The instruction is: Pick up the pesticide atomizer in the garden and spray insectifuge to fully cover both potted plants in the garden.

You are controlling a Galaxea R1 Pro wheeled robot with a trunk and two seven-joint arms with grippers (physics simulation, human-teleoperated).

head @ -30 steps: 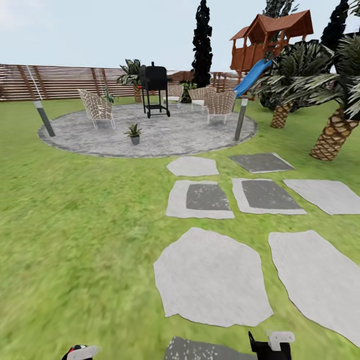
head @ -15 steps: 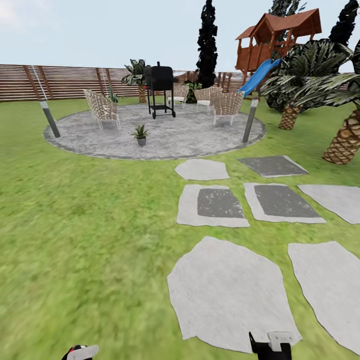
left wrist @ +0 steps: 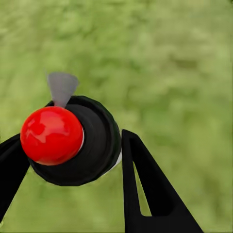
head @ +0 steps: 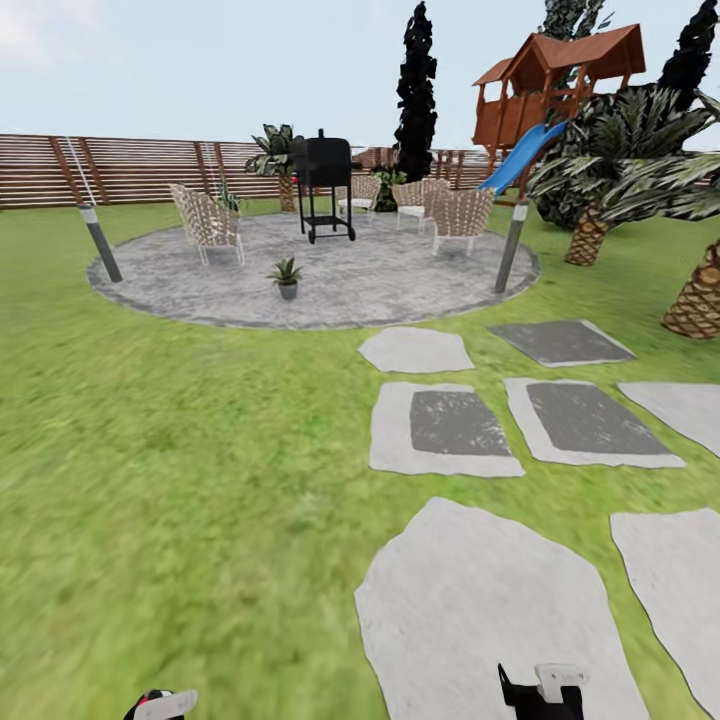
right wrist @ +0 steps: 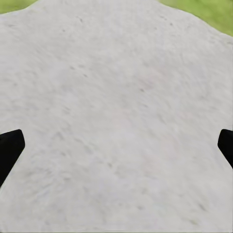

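The garden was viewed from head height, facing forward and down over lawn [head: 170, 470] toward a distant round patio [head: 380, 275]. Grass was seen close beneath the left wrist camera; a pale stepping stone [right wrist: 116, 116], shared with the head view's foreground [head: 490, 610], was seen close beneath the right.

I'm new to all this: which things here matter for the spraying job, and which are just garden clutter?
For the job:
- pesticide atomizer, held in the left tool
- potted plant on the round paving

Just around:
- black grill
- woven chairs
- playhouse with slide
- stepping stones
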